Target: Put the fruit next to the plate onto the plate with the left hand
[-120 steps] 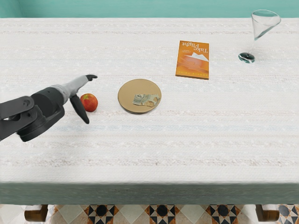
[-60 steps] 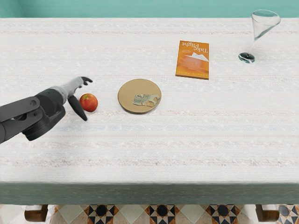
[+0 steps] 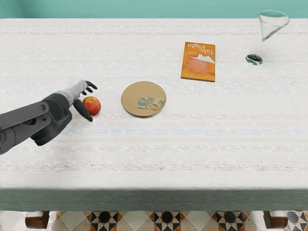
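One white table (image 3: 202, 144); teal wall (image 3: 144, 7); tiled floor (image 3: 166, 221); left hand (image 3: 77, 98) beside apple (image 3: 92, 105)

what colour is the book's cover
The book is orange with pale lettering, clearest in the head view.

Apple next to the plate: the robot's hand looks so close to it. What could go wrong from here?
1. The left hand has its fingers spread beside the apple, not closed on it; a nudge could send the round apple rolling across the table.
2. A crumpled scrap already lies on the right part of the plate; set down on it, the apple might tip off. The bare left part looks safer.
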Controlling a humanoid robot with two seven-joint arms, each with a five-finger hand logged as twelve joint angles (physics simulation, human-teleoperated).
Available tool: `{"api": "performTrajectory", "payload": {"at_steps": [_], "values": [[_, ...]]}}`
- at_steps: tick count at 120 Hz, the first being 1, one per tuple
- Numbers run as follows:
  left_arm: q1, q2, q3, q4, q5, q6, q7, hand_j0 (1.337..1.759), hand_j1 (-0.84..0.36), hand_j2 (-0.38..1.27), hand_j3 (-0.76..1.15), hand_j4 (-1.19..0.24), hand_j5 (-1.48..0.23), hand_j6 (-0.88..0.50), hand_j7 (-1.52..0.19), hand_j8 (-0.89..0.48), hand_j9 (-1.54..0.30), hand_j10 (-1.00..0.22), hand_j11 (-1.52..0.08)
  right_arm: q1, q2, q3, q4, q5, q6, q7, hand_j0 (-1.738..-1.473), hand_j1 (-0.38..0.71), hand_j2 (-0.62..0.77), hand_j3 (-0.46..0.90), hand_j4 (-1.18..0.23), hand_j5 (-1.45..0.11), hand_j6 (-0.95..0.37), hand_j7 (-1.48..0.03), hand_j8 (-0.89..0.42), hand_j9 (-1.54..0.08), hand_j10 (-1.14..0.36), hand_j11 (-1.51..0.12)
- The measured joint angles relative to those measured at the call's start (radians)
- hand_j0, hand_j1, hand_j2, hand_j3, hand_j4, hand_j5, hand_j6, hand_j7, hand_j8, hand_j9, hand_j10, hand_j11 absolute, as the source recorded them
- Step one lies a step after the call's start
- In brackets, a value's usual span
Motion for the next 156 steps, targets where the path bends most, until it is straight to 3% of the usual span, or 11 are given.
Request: {"api": "performTrajectory", "payload": {"at_steps": [75, 89, 95, 116, 156], "values": [[0.005, -0.014, 0.001, 0.001, -0.005, 0.002, 0.000, 1.658, -0.26, 0.11, 0.00, -0.51, -0.66, -0.48, -0.67, -0.51, -0.67, -0.51, -0.67, 0.000, 0.000, 0.000, 0.000, 0.000, 0.000, -0.001, -1.658, -0.35, 0.00, 0.00, 0.00, 0.00, 0.00, 0.00, 0.00, 0.00, 0.00, 0.00], [0.005, -0.013, 0.001, -0.001, -0.008, 0.001, 0.000, 1.655, -0.30, 0.16, 0.00, -0.60, -0.79, -0.40, -0.79, -0.43, -0.79, -0.60, -0.79, 0.000, 0.000, -0.001, 0.000, 0.000, 0.000, 0.000, -1.658, -0.35, 0.00, 0.00, 0.00, 0.00, 0.00, 0.00, 0.00, 0.00, 0.00, 0.00], [0.006, -0.013, 0.001, -0.002, -0.011, 0.000, 0.000, 1.653, -0.32, 0.17, 0.00, -0.64, -0.85, -0.36, -0.86, -0.39, -0.86, -0.58, -0.86, 0.000, 0.000, -0.001, 0.000, 0.000, 0.000, 0.000, -1.658, -0.35, 0.00, 0.00, 0.00, 0.00, 0.00, 0.00, 0.00, 0.00, 0.00, 0.00], [0.005, -0.005, -0.003, -0.009, -0.020, -0.003, 0.001, 1.645, -0.34, 0.19, 0.00, -0.55, -1.05, -0.26, -1.04, -0.28, -1.05, -0.50, -1.05, 0.000, 0.000, 0.000, 0.000, -0.001, 0.000, 0.000, -1.658, -0.35, 0.00, 0.00, 0.00, 0.00, 0.00, 0.00, 0.00, 0.00, 0.00, 0.00], [-0.007, 0.099, -0.066, -0.224, -0.066, -0.009, 0.001, 1.640, -0.33, 0.22, 0.00, -0.50, -1.27, -0.20, -1.23, -0.20, -1.17, -0.48, -1.17, 0.000, 0.000, -0.002, 0.000, -0.001, 0.000, 0.000, -1.658, -0.35, 0.00, 0.00, 0.00, 0.00, 0.00, 0.00, 0.00, 0.00, 0.00, 0.00]]}}
